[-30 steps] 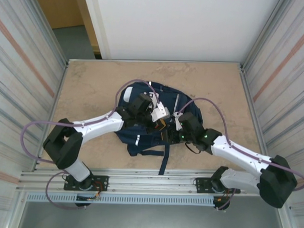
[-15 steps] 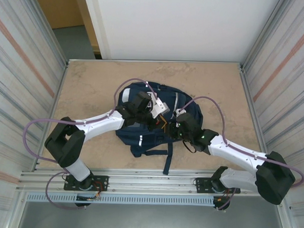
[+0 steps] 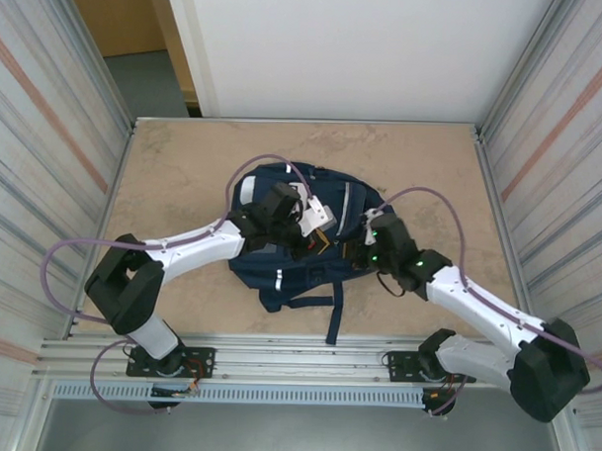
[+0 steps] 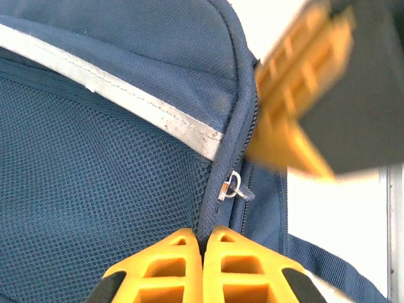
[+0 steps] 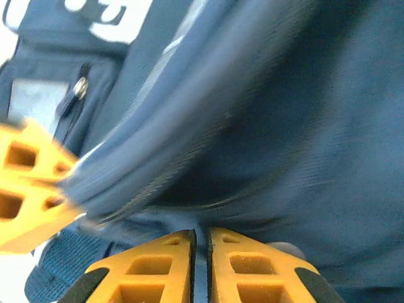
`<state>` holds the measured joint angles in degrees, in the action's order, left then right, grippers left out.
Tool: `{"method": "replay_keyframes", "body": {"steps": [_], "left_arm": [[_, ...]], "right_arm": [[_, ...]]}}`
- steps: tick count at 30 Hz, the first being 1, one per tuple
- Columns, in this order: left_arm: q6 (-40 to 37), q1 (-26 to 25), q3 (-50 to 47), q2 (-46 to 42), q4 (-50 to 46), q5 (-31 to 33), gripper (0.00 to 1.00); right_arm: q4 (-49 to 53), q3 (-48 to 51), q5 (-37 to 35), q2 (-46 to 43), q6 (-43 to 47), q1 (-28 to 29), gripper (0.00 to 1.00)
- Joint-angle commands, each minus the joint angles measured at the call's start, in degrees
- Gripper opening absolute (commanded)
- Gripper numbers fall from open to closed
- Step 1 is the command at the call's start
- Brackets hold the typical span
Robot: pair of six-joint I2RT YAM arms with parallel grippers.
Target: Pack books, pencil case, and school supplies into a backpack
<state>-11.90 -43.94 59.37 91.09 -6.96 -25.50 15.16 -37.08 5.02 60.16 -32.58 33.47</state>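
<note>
Left tool (image 4: 202,251) is closed on the backpack (image 4: 95,170) at its zipper seam, right tool (image 5: 201,251) moves empty above it — probably to pull the opening apart.

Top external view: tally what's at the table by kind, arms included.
Backpack: 1
Robot arms: 2 (left arm, right arm)
Total: 3

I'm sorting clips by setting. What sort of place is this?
Probably a robot test cell, not a classroom: tan table walled by ribbed metal panels, two arms bolted to an aluminium rail, handling a backpack.
</note>
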Motion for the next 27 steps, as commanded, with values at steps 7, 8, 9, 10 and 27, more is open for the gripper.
{"method": "replay_keyframes", "body": {"steps": [7,8,9,10,27], "left_arm": [[-11.6,2.5,-2.1,-4.6,-8.1,2.0,0.00],[-11.7,2.8,-1.8,-4.9,-8.4,1.5,0.00],[-10.7,3.5,-0.9,-4.8,-9.0,-0.6,0.00],[-9.0,4.3,0.1,-4.6,-9.6,-3.9,0.00],[9.1,2.9,-2.0,-5.4,-1.6,-11.6,0.00]], "right_arm": [[8.6,0.9,18.9,-3.0,4.4,-16.2,0.22],[8.1,0.7,20.5,-3.0,5.0,-16.1,0.28],[7.0,1.0,21.9,-3.1,5.3,-15.2,0.34],[5.8,1.1,21.8,-3.1,5.2,-13.1,0.39],[-41.1,18.9,-14.6,-5.8,44.4,21.3,0.43]]}}
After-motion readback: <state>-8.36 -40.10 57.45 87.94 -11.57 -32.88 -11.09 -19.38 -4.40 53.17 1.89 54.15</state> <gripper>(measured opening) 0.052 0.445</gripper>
